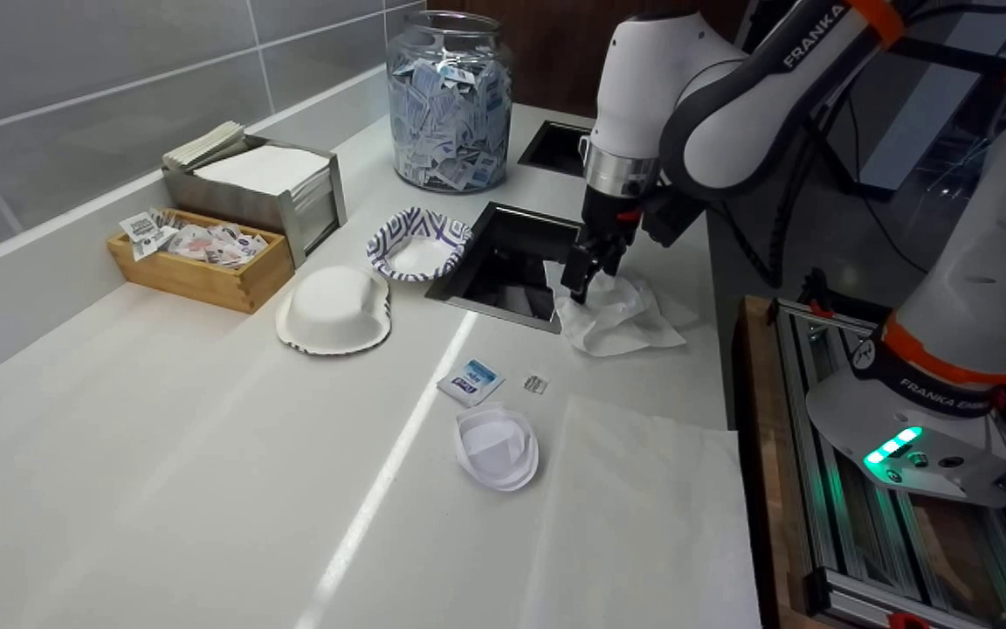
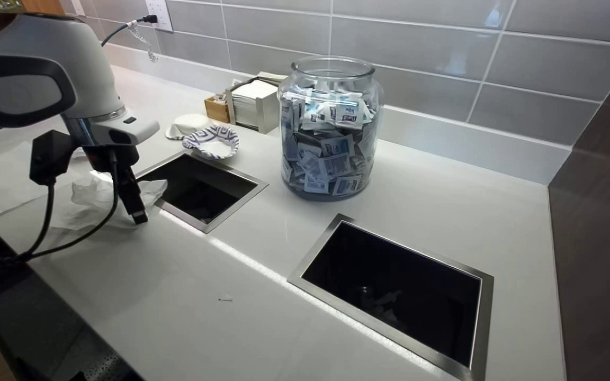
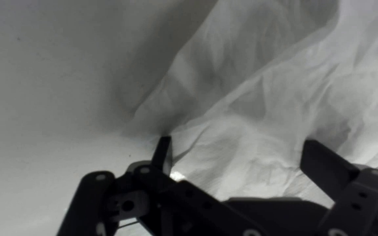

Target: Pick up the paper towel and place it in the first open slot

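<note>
The paper towel (image 1: 621,323) is a crumpled white sheet lying on the counter beside a dark square slot (image 1: 494,315). One edge of it reaches over the slot's rim. It also shows in an exterior view (image 2: 90,193) and fills much of the wrist view (image 3: 258,144). My gripper (image 3: 237,141) is open, its fingers wide apart, with folds of the towel between and under them. In both exterior views the gripper (image 1: 592,284) points down at the towel's slot-side part. Whether the fingertips touch the counter is hard to tell. A further slot (image 2: 379,325) lies beyond.
A glass jar of packets (image 1: 451,114) stands behind the slots. A patterned bowl (image 1: 420,245) and an upturned white bowl (image 1: 334,310) sit beside the near slot. A napkin holder (image 1: 311,205), wooden box (image 1: 232,284), wipe packet (image 1: 471,382) and clear lid (image 1: 496,445) are on the counter.
</note>
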Available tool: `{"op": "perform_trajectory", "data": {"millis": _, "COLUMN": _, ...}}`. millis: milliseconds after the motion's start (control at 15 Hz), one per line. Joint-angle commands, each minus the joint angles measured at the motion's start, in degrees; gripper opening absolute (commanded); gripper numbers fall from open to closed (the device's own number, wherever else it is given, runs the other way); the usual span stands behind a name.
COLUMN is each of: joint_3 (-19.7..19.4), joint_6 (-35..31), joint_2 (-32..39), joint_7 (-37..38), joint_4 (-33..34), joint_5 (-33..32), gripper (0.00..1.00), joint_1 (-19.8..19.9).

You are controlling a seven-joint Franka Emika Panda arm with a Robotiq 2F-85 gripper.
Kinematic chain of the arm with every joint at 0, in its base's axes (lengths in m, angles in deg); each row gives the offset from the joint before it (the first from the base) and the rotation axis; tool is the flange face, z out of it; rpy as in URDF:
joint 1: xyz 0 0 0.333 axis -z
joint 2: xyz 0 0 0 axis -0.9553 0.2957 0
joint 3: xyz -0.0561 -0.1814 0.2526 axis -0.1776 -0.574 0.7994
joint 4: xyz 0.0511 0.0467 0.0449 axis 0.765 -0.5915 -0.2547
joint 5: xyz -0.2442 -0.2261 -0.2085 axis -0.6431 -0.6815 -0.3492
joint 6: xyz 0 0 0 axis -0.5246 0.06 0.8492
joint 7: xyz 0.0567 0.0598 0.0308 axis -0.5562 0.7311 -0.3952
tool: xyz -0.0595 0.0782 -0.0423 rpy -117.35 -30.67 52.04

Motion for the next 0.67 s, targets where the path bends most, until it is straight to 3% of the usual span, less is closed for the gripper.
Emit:
{"op": "perform_trajectory", "data": {"millis": 0, "joint_3": -0.88, "joint_6": -1.63, "joint_2": 2.34, "joint_7": 0.06, "joint_4": -0.46, "joint_5": 0.09, "gripper": 0.93, "joint_1": -0.55}}
{"op": "perform_trajectory", "data": {"millis": 67, "joint_3": -0.95, "joint_6": -1.68, "joint_2": 2.23, "joint_7": 0.56, "joint_4": -0.51, "joint_5": -0.42, "gripper": 0.73, "joint_1": -0.48}}
{"op": "perform_trajectory", "data": {"millis": 200, "joint_3": -0.91, "joint_6": -1.22, "joint_2": 1.54, "joint_7": 0.50, "joint_4": -0.66, "joint_5": -0.24, "gripper": 0.69, "joint_1": -0.59}}
{"op": "perform_trajectory", "data": {"millis": 600, "joint_3": -0.32, "joint_6": 0.57, "joint_2": -0.84, "joint_7": 1.61, "joint_4": -0.89, "joint_5": -1.57, "gripper": 0.23, "joint_1": -1.07}}
